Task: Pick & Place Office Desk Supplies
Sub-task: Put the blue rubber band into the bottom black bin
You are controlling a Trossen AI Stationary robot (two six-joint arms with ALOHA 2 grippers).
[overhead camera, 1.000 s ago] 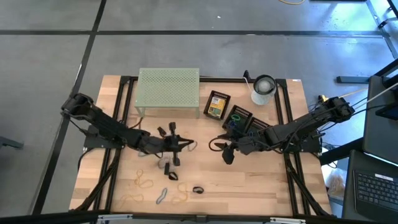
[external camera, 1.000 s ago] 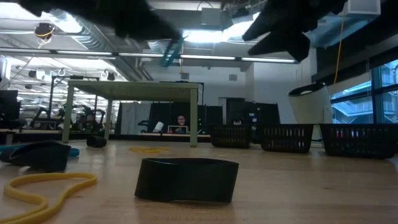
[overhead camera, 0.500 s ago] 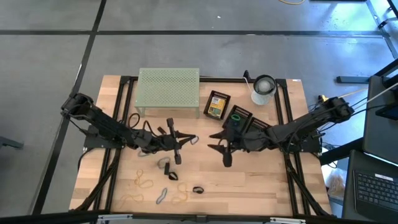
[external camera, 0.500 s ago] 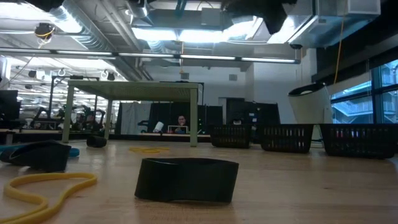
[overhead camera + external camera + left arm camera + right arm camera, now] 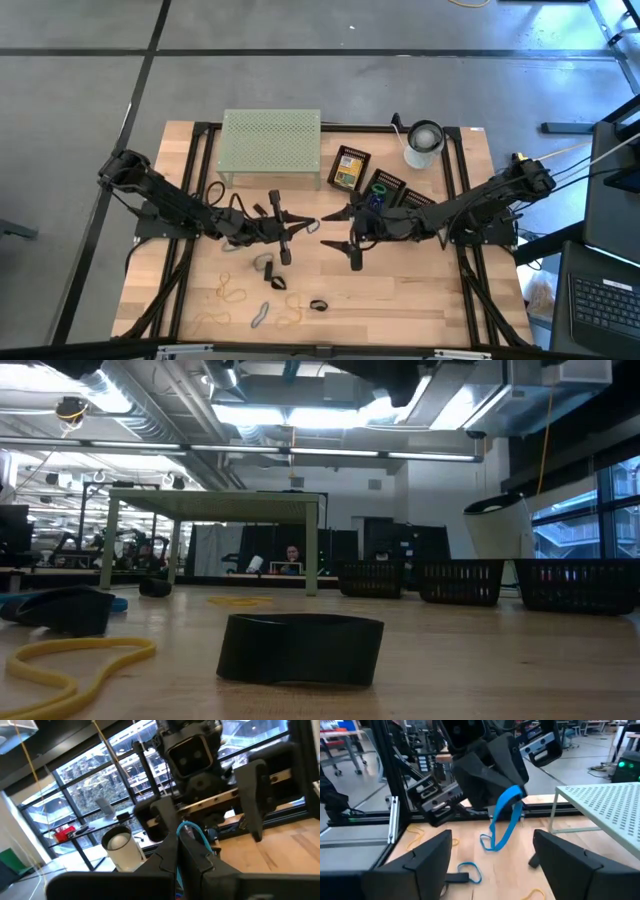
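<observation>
Nearest the low camera lie a black band (image 5: pixel 300 649) and a yellow rubber band (image 5: pixel 70 660); neither gripper's fingers show there. The right wrist view shows the left gripper (image 5: pixel 512 787) pinched shut on a dangling blue rubber band (image 5: pixel 502 822), facing the right gripper (image 5: pixel 340 232), its fingers spread wide, mid-table.

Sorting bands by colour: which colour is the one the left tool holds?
Blue band, clearest in the right wrist view.

The right gripper (image 5: pixel 337 229) has moved toward the left gripper (image 5: pixel 316 225), its fingers spread wider.
</observation>
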